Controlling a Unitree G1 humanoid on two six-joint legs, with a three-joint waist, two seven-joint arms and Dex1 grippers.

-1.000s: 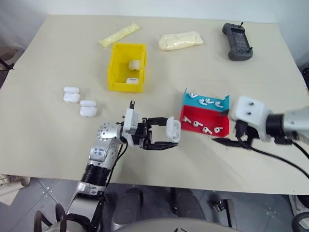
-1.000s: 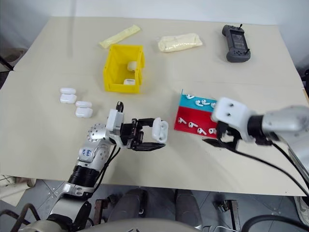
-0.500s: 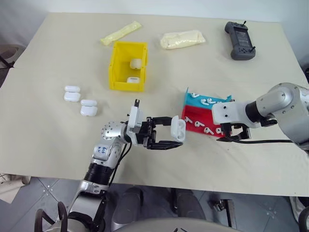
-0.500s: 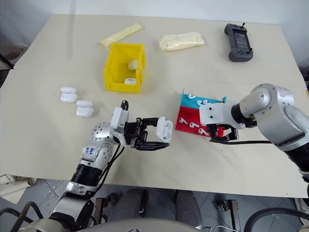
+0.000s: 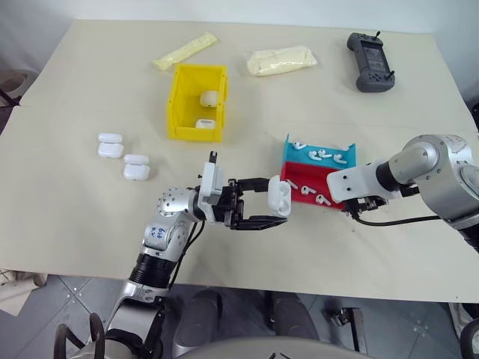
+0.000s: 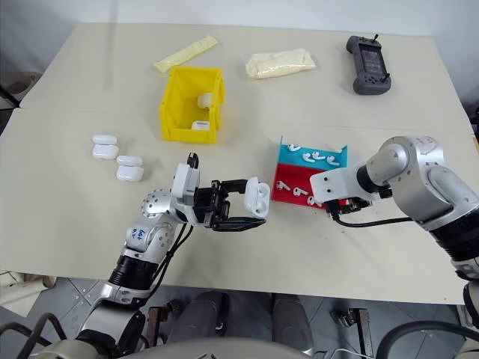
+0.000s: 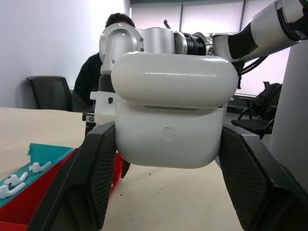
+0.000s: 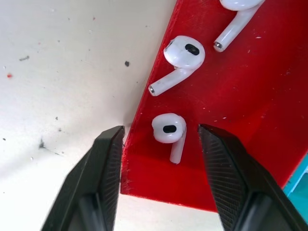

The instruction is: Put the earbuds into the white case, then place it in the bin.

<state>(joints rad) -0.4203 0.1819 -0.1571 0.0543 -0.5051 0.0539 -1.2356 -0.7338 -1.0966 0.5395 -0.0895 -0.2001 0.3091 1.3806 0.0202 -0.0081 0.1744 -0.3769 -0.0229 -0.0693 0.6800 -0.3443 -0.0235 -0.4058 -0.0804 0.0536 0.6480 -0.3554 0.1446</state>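
The left gripper clamps the white case and holds it up above the beige table, just beside the low red tray; its lid looks open. At that tray's near corner the right gripper points down with its fingers parted around one of the earbuds, one finger outside the tray's edge, nothing gripped yet.

The step in hand appears to be picking the first earbud — the next move likely calls for lowering squarely and pinching the bud without it skidding away.

A blue tray with more buds adjoins the red one. The yellow bin, already holding two cases, stands well apart toward the table's far side; two spare cases, two pale packets and a dark handheld controller lie around. In the left wrist view — a seated person and office windows behind.
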